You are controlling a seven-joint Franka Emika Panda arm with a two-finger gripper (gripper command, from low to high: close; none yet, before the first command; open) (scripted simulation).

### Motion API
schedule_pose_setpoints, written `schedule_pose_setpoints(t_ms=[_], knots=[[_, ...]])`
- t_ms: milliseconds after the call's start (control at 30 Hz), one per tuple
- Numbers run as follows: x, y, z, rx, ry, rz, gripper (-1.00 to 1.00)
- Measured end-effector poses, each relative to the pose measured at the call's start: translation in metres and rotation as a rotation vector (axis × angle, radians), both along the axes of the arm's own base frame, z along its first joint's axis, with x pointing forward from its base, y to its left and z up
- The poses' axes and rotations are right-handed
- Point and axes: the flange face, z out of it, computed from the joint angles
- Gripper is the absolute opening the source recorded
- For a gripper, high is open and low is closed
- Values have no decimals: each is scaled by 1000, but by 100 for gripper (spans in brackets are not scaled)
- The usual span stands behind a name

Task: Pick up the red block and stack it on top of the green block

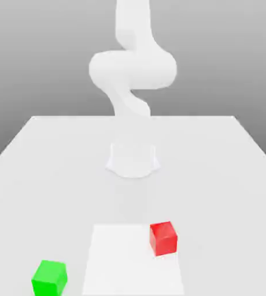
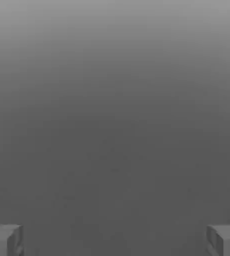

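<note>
Table: and here it is, a broad pale table [image 1: 216,167], its far edge running straight across the exterior view above the middle, its sides widening towards us.
Room: plain grey behind, lighter at the top of the frame, darkening down towards the table.
Arm: the white arm [image 1: 133,69] rises from its base [image 1: 132,162] in the centre of the frame, bends through the upper middle and runs out past the top edge.
White patch: a bright square-cornered patch [image 1: 124,260] lies at the bottom centre.
Red block: there's the red block [image 1: 163,239], lower right of centre, at the patch's upper-right corner, turned slightly askew.
Green block: over in the lower left corner sits the green block [image 1: 49,278], on the table, well apart from the red one and nearer the frame's bottom edge.
Claw: spread wide in the hand view, that claw [image 2: 115,241], its two fingers well apart with grey between them.
Red block to claw: outside the claw's grip; how far off, I cannot tell.
</note>
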Motion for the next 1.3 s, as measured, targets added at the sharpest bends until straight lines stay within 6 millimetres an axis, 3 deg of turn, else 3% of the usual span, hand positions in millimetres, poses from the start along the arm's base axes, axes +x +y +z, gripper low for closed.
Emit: schedule_pose_setpoints(t_ms=[133, 300, 400, 533, 667, 833, 867, 1100, 1300], knots=[[44, 17, -99, -39, 154, 35, 0], [63, 33, -224, -71, 340, 86, 0], [58, 41, -297, -80, 451, 121, 0], [32, 50, -385, -81, 594, 172, 0], [2, 60, -453, -75, 702, 219, 0], [-2, 59, -504, -72, 714, 218, 0], [-3, 58, -513, -73, 715, 219, -100], [-3, 58, -514, -73, 715, 218, -100], [-2, 59, -463, -73, 715, 219, -100]])
